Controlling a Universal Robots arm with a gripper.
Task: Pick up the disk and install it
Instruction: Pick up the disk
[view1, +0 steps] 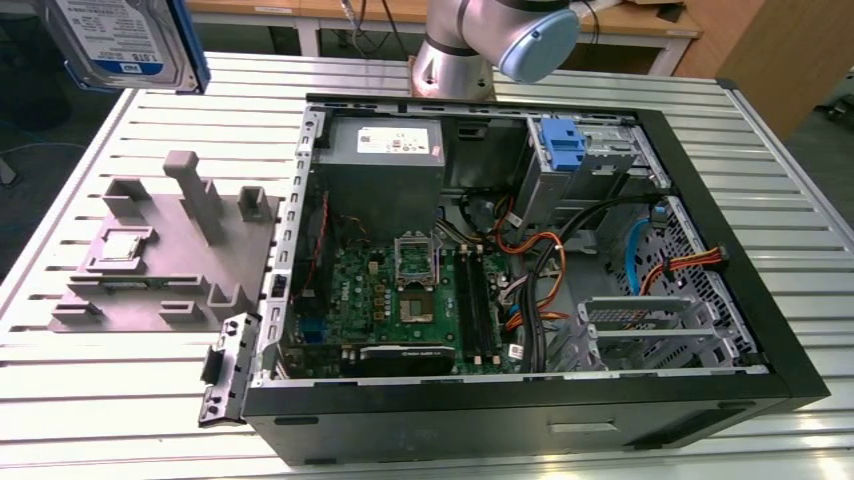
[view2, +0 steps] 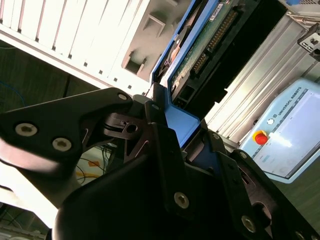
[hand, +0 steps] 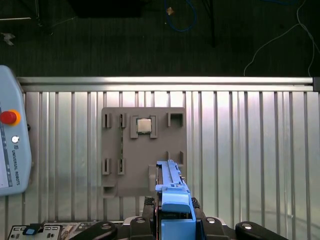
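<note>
Above the grey fixture (hand: 142, 150): we see the disk (hand: 172, 200) edge-on.
Gripper (view2: 182, 125): clamped on the disk, second wrist view.
Exterior view: its label face.

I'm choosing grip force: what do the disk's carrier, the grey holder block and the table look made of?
On the disk, the blue carrier looks like smooth moulded plastic, evenly coloured with slight sheen. The grey holder block seems matte plastic, possibly printed. The table looks like aluminium slats, bright with reflections.
</note>
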